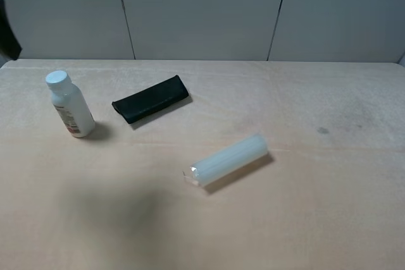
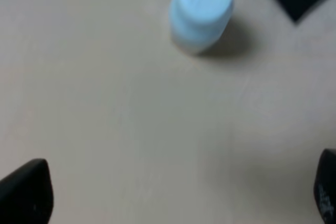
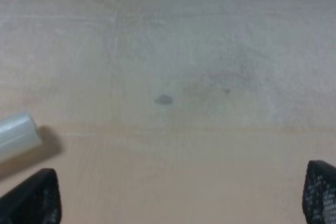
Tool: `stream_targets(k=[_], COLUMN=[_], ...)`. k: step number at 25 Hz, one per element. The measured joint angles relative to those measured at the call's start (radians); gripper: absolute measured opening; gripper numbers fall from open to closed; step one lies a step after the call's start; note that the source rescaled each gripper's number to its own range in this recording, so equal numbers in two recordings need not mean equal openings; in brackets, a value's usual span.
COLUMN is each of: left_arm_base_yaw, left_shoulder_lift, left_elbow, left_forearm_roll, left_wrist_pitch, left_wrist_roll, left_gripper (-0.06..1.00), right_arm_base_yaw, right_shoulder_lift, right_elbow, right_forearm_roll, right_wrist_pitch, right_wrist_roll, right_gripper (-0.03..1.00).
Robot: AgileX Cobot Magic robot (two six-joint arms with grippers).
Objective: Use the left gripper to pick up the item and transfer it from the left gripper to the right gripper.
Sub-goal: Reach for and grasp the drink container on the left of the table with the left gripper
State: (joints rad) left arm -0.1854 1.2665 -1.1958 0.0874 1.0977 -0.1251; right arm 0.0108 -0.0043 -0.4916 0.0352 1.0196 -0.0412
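The two fingertips [image 2: 26, 195] of the left gripper [image 2: 176, 191] stand wide apart with nothing between them but bare table; only their dark tips show in the left wrist view. Ahead of them, well short of contact, is the item [image 2: 202, 9], a small white plastic bottle seen from above, cap towards the camera. This view is blurred, so the label cannot be read there.

The right gripper [image 3: 177, 195] is likewise spread open over bare table, holding nothing. One end of a translucent cylinder [image 3: 18, 135] lies off to one side of it.

In the high exterior view only a dark fingertip of the left gripper can be made out, at the upper left edge. The bottle [image 1: 69, 104] stands upright at the left of the frame, above the middle, its red-marked label facing forward. A flat black case [image 1: 150, 98] lies near it on the right, not touching. The cylinder [image 1: 229, 159] lies on its side around the centre of the pale wooden table [image 1: 329, 219].

The bottle is probably light and stiff, with smooth sides that may slip. Being narrow and tall, it would likely tip if nudged. A sound hold is across the labelled body, leaving the cap end free for the right gripper.
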Motion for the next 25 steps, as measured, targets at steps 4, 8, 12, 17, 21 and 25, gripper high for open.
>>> stream_targets(k=[4,8,12,17,21,25], left_arm_base_yaw=[-0.024,-0.026,-0.026,-0.026,-0.018,0.009], left_shoulder_lift=[0.161,0.27,0.342,0.421,0.49,0.514], left_elbow=[-0.104,-0.138,-0.139,-0.141,-0.138,-0.091], left_forearm_roll=[-0.001,-0.003,-0.003,0.0,-0.011,-0.053], left_wrist_pitch=[-0.011,-0.03,-0.057,-0.089,-0.122,-0.18], left_wrist_roll=[-0.001,0.006,0.042,0.075,0.102,0.143], left_gripper=[1.0,1.0,1.0,1.0,1.0,1.0], right_arm_base_yaw=[0.0,0.0,0.0,0.0,0.0,0.0], right_shoulder_lift=[0.0,0.0,0.0,0.0,0.0,0.0], right_elbow=[0.0,0.0,0.0,0.0,0.0,0.0], right_forearm_roll=[0.0,0.0,0.0,0.0,0.0,0.0], right_wrist_pitch=[0.0,0.0,0.0,0.0,0.0,0.0], right_wrist_roll=[0.0,0.0,0.0,0.0,0.0,0.0], right_gripper=[1.0,1.0,1.0,1.0,1.0,1.0])
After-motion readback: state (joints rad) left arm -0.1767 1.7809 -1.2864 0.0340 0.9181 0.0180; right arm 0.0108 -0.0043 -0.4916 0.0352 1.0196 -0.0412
